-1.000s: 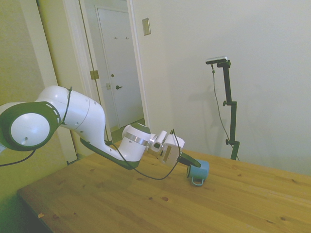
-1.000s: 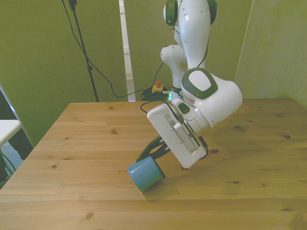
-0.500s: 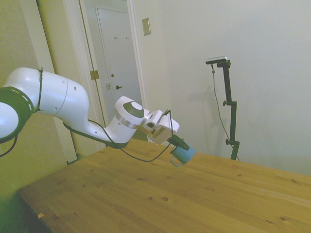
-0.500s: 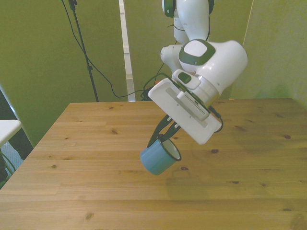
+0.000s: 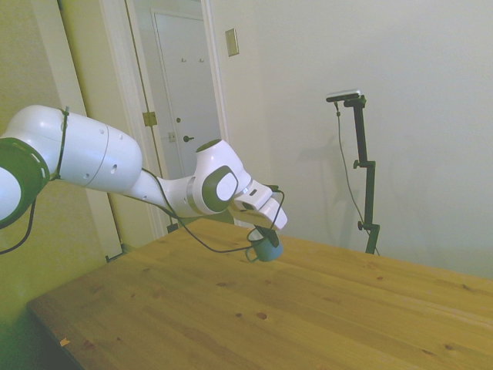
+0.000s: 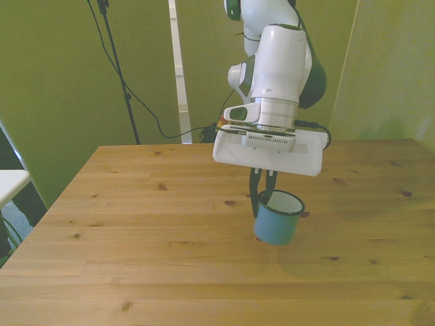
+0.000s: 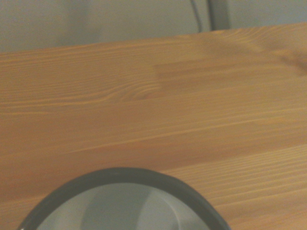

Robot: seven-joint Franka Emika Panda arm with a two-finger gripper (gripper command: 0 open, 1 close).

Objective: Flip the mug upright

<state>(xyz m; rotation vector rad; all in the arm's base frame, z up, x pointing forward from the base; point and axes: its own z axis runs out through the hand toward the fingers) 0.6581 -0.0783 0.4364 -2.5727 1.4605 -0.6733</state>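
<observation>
mug: the teal mug [image 6: 277, 219] is up in the air over the table, mouth facing up now, maybe a hair tilted. You can see the pale inside through the dark rim in the front view, and the wrist view looks straight down into it [image 7: 124, 203].

where exactly: hanging above the middle-ish part of the tabletop, a bit toward the front view's right. There's a faint shadow on the wood below it, so it's clearly not touching.

handle: in the side view the loop sticks out toward the arm's side [image 5: 253, 253], hard to see more than that.

gripper: the gripper [image 6: 262, 193] comes down from above with its dark fingers pinched on the mug's rim, one inside and one outside as far as I can tell. So it's holding the mug, not gaping.

table: wooden table [image 6: 136, 224], bare boards around the spot under the mug.

progress: I'd say the flip itself is basically done. What's left is lowering it, setting the base flat on the wood and letting go.
</observation>
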